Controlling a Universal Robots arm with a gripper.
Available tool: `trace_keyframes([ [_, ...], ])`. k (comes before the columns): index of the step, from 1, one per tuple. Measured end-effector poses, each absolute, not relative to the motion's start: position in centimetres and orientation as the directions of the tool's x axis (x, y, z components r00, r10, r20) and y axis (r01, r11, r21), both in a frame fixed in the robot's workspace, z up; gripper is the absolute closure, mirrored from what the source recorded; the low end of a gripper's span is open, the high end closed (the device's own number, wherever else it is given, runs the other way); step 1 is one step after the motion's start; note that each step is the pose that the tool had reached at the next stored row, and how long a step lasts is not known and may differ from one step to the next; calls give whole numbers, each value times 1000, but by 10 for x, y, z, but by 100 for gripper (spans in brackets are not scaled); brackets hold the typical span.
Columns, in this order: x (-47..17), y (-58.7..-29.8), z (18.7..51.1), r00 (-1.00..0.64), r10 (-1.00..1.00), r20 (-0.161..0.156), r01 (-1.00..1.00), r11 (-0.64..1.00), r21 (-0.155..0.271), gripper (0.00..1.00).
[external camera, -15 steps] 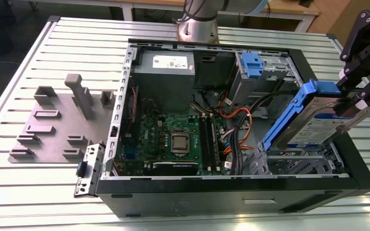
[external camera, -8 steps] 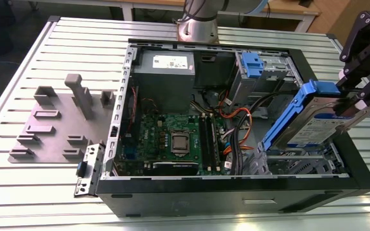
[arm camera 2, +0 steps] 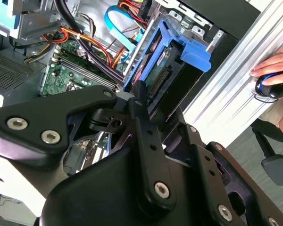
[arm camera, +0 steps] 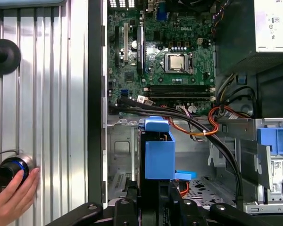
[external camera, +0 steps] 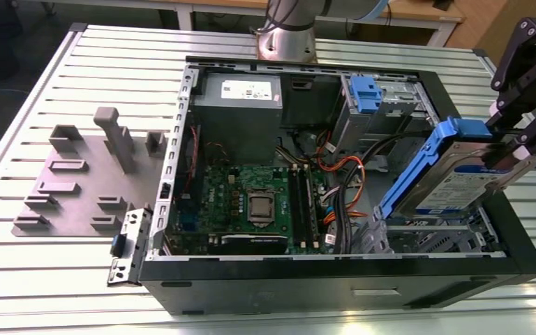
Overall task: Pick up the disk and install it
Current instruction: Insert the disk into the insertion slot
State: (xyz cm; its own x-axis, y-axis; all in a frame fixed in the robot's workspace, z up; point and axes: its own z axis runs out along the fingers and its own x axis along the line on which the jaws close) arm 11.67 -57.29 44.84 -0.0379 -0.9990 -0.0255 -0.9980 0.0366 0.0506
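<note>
1. The black, multi-link pincer (external camera: 508,149) is closed on one end of the flat, rectangular silver disk (external camera: 459,178), which carries a white-and-blue label and blue plastic rails along its edges.
2. The disk hangs tilted. Its gripped end is raised at the exterior view's right and its other end dips towards the metal bay in the near corner of the open black computer case (external camera: 343,287). Whether it touches the bay cannot be told.
3. The case lies on its side on the ribbed aluminium counter (external camera: 72,293).
4. Inside the case are a green motherboard (external camera: 249,202), a grey power-supply box (external camera: 240,105), a grey metal drive cage (external camera: 366,98) with a blue latch, and a bundle of orange and black cables (external camera: 347,167) just beside the disk's lower end.
5. A grey moulded fixture plate (external camera: 72,185) lies on the counter, at the exterior view's left of the case.
6. In the first wrist view, a person's hand (arm camera: 12,201) rests on a round black knob (arm camera: 8,172) with a blue ring, on the counter beside the case.
</note>
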Motion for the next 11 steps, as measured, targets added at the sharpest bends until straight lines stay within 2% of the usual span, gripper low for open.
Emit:
trace_keyframes([
  [11, 117, -573, 431, -38, -999, -26, -998, 37, 51, 65],
])
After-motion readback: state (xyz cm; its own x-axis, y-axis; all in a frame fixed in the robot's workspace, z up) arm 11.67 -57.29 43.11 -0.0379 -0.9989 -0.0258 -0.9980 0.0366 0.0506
